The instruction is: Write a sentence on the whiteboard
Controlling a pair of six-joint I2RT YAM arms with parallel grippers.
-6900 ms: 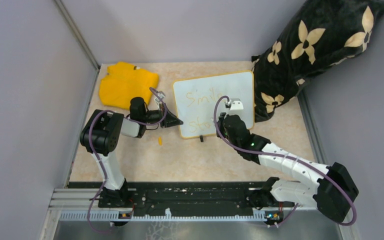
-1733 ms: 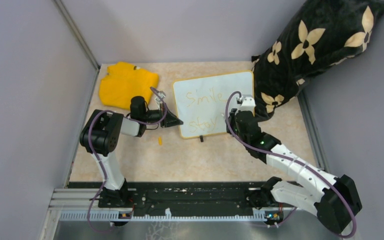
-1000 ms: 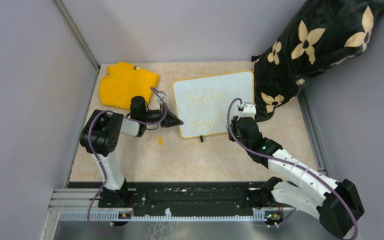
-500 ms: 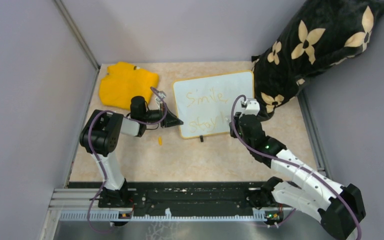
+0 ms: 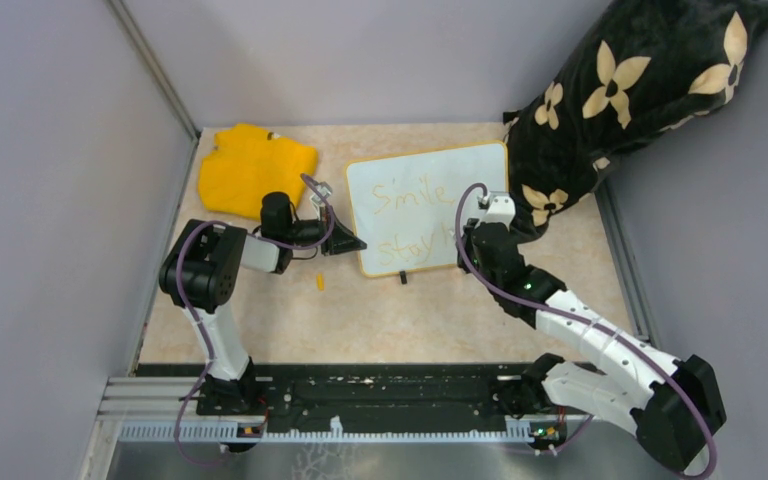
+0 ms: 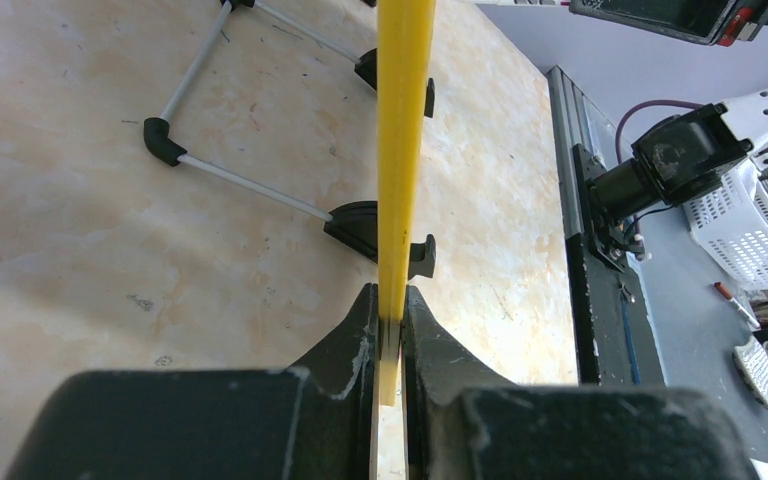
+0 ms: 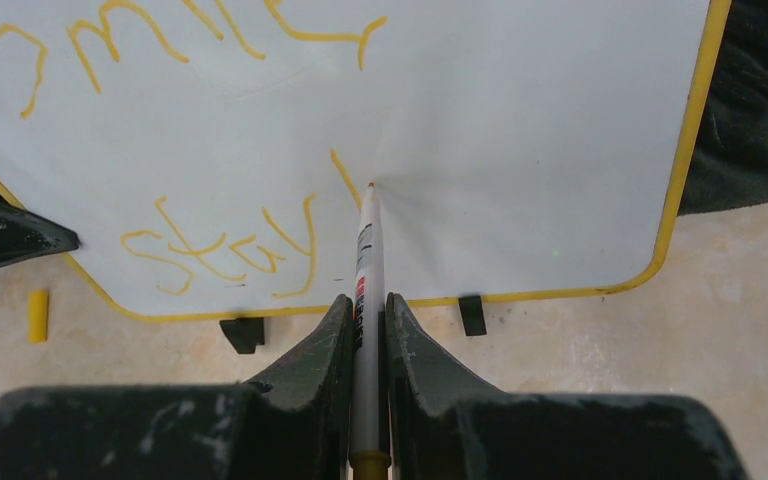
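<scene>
The whiteboard (image 5: 480, 172) stands tilted at the table's middle, with a yellow rim. My left gripper (image 5: 356, 243) is shut on its lower left edge. In the left wrist view that rim (image 6: 403, 150) runs edge-on between the jaws of the left gripper (image 6: 390, 320). My right gripper (image 7: 368, 305) is shut on a white marker (image 7: 367, 250), and its tip touches the board. The sentence (image 7: 220, 245) reads "Smile" above "Stay" in yellow-orange. A short slanted stroke (image 7: 344, 176) ends at the tip. The right gripper (image 5: 473, 238) is at the board's lower right.
A yellow cloth (image 5: 255, 165) lies at the back left. A black flowered pillow (image 5: 630, 90) leans behind the board's right side. A small yellow cap (image 5: 320, 283) lies on the table near the board's left corner. Two black clip feet (image 7: 243, 333) sit under the bottom rim.
The right gripper has carried the marker rightward along the lower line past "Stay", and a short new stroke has appeared there. The left gripper and the board have not moved.
</scene>
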